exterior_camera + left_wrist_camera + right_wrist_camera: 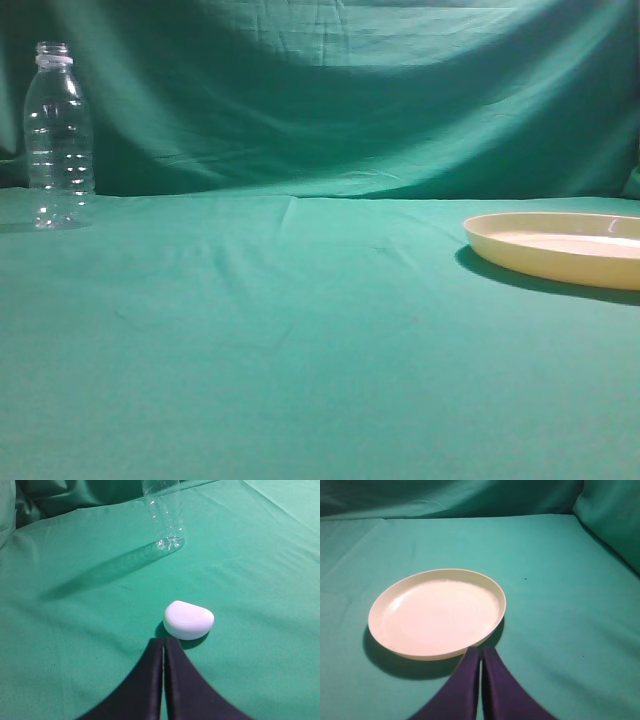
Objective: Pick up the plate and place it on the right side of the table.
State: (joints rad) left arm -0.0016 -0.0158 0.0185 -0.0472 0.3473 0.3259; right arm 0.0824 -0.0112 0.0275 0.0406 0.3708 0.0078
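- The left gripper (pixel 163 647) has its 2 dark fingers pressed together, holding nothing, tips just short of a white rounded object (pixel 188 619) lying on the tabletop (pixel 260 580).
- The right gripper (pixel 480 655) is likewise closed and empty, its tips at the near rim of the plate (pixel 437 612).
- The plate (pixel 560 248) rests flat at the tabletop's right edge.
- A clear bottle (pixel 58 137) stands upright far left, uncapped; no label or writing is readable.
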